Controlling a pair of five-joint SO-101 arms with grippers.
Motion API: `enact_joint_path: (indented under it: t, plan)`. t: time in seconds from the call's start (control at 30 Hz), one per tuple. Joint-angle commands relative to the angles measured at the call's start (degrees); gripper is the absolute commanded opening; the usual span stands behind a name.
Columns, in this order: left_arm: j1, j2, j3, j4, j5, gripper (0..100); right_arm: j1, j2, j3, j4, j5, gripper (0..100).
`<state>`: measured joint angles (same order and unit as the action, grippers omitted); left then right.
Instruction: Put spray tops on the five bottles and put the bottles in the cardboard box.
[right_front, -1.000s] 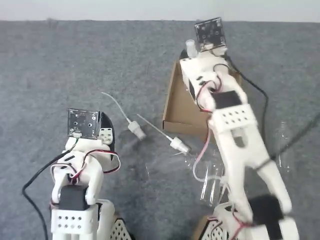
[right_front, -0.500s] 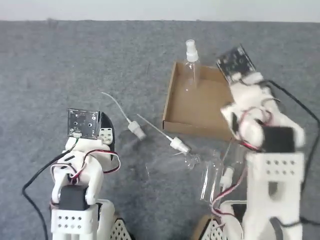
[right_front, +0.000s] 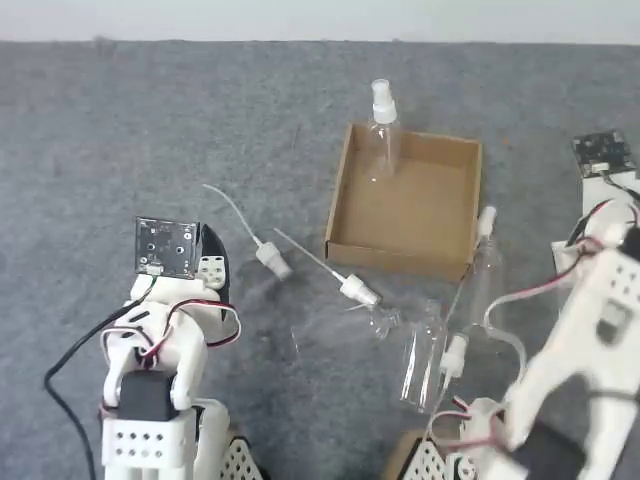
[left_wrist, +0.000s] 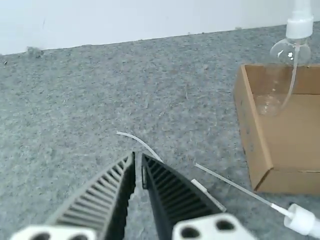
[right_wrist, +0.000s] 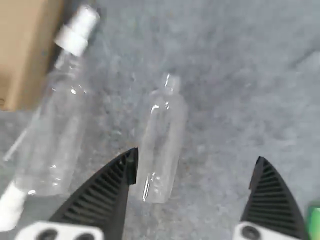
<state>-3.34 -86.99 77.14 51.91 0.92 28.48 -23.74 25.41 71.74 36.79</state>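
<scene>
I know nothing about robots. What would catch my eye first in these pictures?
A cardboard box sits on the grey mat, with one capped clear bottle standing in its far corner. More clear bottles lie on their sides by the right gripper, which is wide open. Two loose spray tops with long tubes lie between the box and the left arm.

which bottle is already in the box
The capped bottle standing upright in the far corner of the cardboard box; the other bottles lie on their sides on the mat outside it.
</scene>
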Motion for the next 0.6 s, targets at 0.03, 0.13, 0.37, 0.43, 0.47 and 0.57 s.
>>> enact_joint_path:
  t: [0.03,0.13,0.37,0.43,0.47,0.57]
  plan:
    - [-0.3,-0.4,-1.0,-1.4,0.3,1,1.6,14.0,-0.8,-8.4,0.5,29.2]
    - [-0.3,0.3,-2.4,0.0,0.3,1,1.5,19.8,-0.9,-11.0,0.4,28.1]
    - [-0.3,13.0,-6.8,-1.7,-1.6,1,1.7,29.4,-1.9,-16.9,-2.2,22.5]
    - [-0.3,17.8,-8.7,-2.1,-2.8,1,1.7,31.5,-1.9,-17.4,-2.2,22.4]
    - [-0.3,20.0,-10.0,-2.0,-3.1,1,1.7,32.3,-1.8,-17.8,-2.2,22.4]
    - [-0.3,26.8,-14.2,-0.9,-3.4,1,1.9,34.0,-1.8,-18.2,-2.2,20.3]
